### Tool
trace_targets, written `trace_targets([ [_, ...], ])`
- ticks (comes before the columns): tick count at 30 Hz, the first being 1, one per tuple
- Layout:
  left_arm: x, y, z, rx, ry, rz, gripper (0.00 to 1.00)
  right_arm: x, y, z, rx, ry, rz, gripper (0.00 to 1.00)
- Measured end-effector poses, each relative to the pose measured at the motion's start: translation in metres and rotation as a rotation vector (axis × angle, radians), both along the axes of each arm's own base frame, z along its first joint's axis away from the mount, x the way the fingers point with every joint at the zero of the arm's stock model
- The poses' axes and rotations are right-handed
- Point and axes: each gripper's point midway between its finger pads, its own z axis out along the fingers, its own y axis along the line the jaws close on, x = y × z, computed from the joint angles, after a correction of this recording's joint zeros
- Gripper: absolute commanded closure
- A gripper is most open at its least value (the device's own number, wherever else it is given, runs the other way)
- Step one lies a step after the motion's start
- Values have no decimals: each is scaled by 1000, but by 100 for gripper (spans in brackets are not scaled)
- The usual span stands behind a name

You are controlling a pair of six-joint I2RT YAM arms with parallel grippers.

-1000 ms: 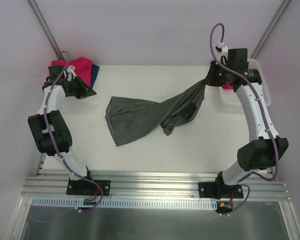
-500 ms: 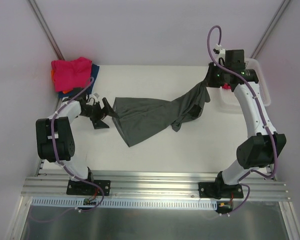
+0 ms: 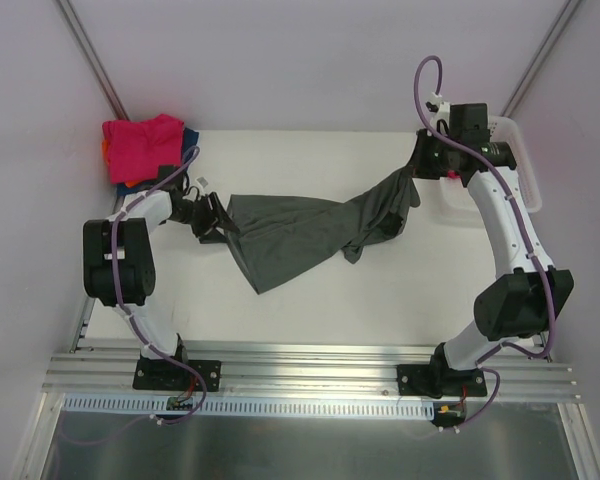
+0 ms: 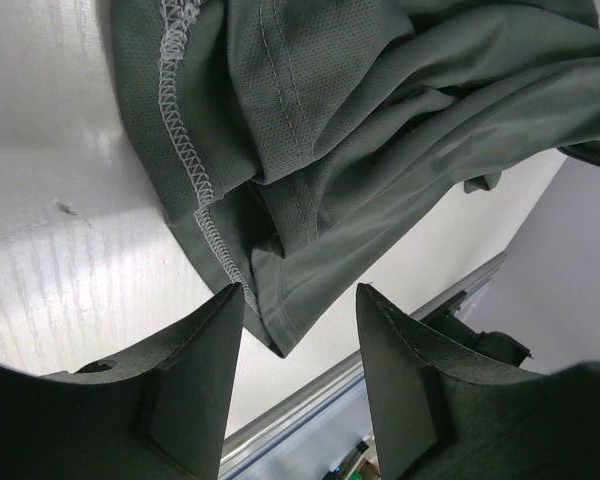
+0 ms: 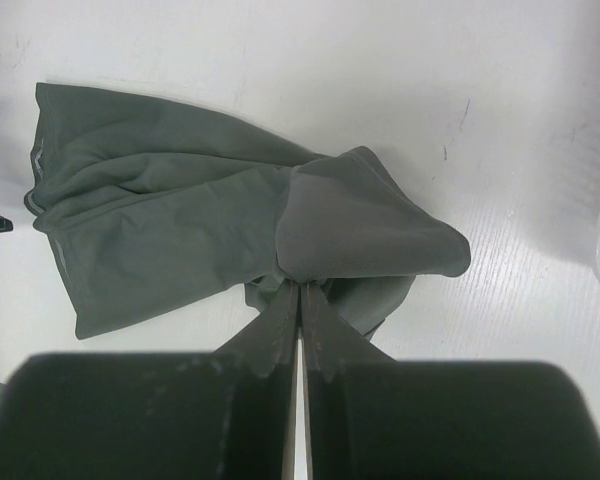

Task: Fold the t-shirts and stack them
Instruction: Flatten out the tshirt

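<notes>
Currently the dark grey t-shirt (image 3: 300, 225) stretches across the table (image 3: 380, 290) in the overhead view, running from the centre-left up towards the upper right. The right gripper (image 3: 417, 170), in the upper right of that frame, has its fingers pressed together on one end of the cloth. It holds that end raised above the surface, so the fabric hangs from it in folds. Its wrist view shows the pinch at bottom centre, with the rest of the shirt crumpled on the table beyond. The left gripper (image 3: 218, 222) sits low at the shirt's other end, centre-left. In its wrist view the two fingers stand spread, and a stitched corner of the shirt lies between them, not clamped. In the upper left corner of the overhead view lies a pile: a bright pink shirt (image 3: 140, 145) on top, with a blue shirt (image 3: 188, 145) and an orange shirt (image 3: 106, 148) showing at its edges. A white basket (image 3: 520, 190) sits at the right edge, behind the right arm.
</notes>
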Motion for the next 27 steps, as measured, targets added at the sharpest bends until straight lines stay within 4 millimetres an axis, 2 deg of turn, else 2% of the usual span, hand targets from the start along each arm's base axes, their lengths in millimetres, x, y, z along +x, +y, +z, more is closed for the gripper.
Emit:
trace_targets([
  [9,-1,-19,-17,2,40,-51,55,-4,-1,3,-2,-9,-2,99],
  [22,5,-20,-23,0,42,-49,58,-4,-2,4,-4,-11,-4,99],
  [27,5,-20,-29,-2,61,-44,63,-3,-2,5,-5,-14,-5,99],
])
